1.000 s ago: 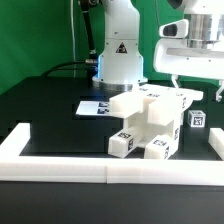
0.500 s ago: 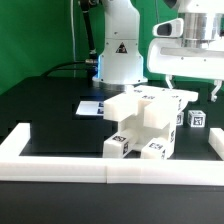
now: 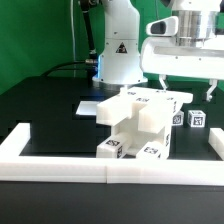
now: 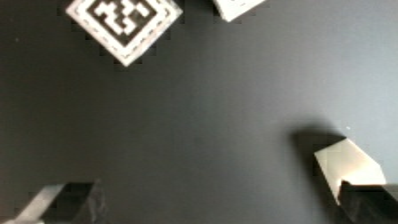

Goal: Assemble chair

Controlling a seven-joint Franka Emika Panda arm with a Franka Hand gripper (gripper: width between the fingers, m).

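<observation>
The chair stands as one blocky white assembly with black-and-white tags in the middle of the black table, two tagged leg ends toward the front wall. A small tagged cube sits apart at the exterior view's right. My gripper hangs open low over the table just past the chair's right end, holding nothing. In the wrist view my gripper shows two widely spread fingertips over dark table, the right one at a white part of the chair. Two white tags lie beyond them; I cannot tell what they belong to.
A low white border wall runs along the front and up the left side. The marker board lies flat behind the chair. The robot base stands at the back, before a green backdrop.
The gripper has moved toward the exterior view's left, staying open. The chair has shifted left.
</observation>
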